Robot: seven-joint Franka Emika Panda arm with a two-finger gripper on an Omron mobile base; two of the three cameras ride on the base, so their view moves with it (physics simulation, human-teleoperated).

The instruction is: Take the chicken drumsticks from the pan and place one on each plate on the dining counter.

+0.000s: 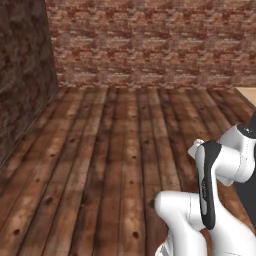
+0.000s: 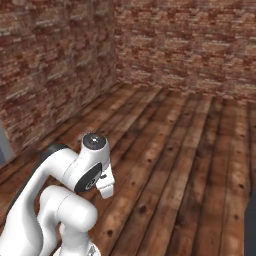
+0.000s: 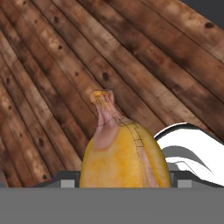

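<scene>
Golden-tan chicken drumstick (image 3: 124, 155) sits right up against my hand camera, thick end low between the jaws, which pinch it from both sides, bone end pointing away. Beneath it I see dark plank floor (image 3: 57, 65). From the base cameras, my arm (image 1: 220, 170) is folded above that floor, brick wall (image 1: 150, 40) beyond.

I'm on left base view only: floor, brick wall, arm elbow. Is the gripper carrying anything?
Observer: Yes. Hand view shows the golden-tan drumstick sitting between the gripper fingers.
Operator: Which way does it point?
Observer: Bone end away from the hand camera, wood floor behind it.
Operator: Pan or plates nearby?
Observer: Can't tell; right base view adds a second brick wall on the left.
</scene>
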